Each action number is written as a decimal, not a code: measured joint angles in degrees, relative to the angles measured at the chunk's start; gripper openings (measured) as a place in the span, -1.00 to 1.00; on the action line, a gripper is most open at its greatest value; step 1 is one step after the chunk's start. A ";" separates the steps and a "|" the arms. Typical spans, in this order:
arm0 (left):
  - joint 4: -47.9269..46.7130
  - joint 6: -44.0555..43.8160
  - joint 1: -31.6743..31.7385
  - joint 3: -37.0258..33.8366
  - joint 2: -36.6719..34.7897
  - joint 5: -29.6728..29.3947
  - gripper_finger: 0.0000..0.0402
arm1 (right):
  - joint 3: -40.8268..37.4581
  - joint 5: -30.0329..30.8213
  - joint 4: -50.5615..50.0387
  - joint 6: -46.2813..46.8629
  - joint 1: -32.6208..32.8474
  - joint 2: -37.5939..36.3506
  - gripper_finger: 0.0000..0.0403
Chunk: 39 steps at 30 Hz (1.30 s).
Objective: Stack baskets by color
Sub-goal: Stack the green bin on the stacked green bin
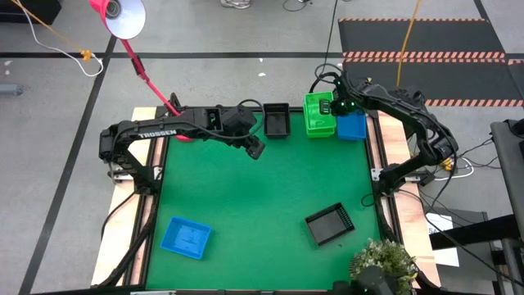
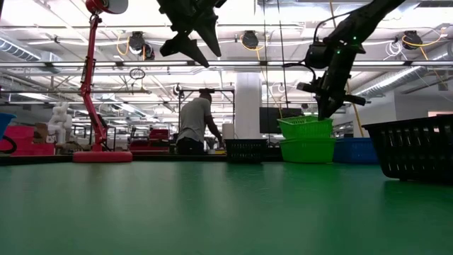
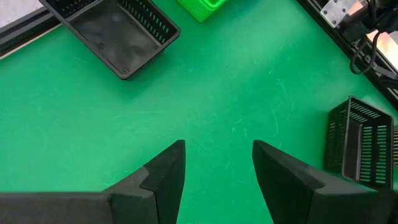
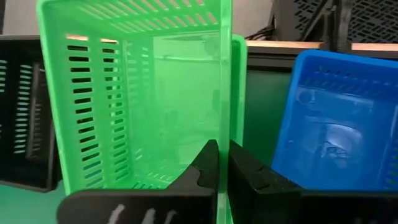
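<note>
A blue basket (image 1: 186,238) lies flat near the front left corner of the green table (image 1: 262,197), clear of everything else. A red lamp (image 1: 123,20) leans over the rear left corner, its round base (image 2: 102,156) resting at the table's far edge in the low view.

The left gripper (image 1: 255,149) hangs above the table, left of centre and toward the rear edge. Its fingers (image 3: 163,177) are parted with nothing between them, and bare green surface shows through the gap.

A black basket (image 1: 277,120) sits upright at the rear edge, just beyond the left gripper. To its right, at the same edge, is a stack of green baskets (image 1: 318,115); the low view shows two green rims, one above the other, the upper green basket (image 2: 305,127) sitting slightly tilted in the lower.

The right gripper (image 1: 337,106) is at the right-hand wall of this upper green basket (image 4: 143,93). Its fingers (image 4: 208,165) are closed on the green wall, one inside and one outside.

A second blue basket (image 1: 352,125) stands just beside the green stack on its right, near the rear right corner. A second black basket (image 1: 329,224) lies near the front right corner, turned at an angle to the table edges. A potted plant (image 1: 381,264) stands at the front right corner.

In the room beyond the table, a person (image 2: 196,124) stands facing away.
</note>
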 joint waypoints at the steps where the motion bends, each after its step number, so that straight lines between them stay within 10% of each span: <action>1: -0.02 0.21 0.00 0.00 0.00 0.00 -0.07 | 0.00 0.68 -0.05 0.18 0.17 0.00 -0.99; 39: -0.22 5.64 -0.02 0.00 0.00 2.06 -0.07 | -1.97 2.39 3.36 6.05 4.94 2.36 -0.98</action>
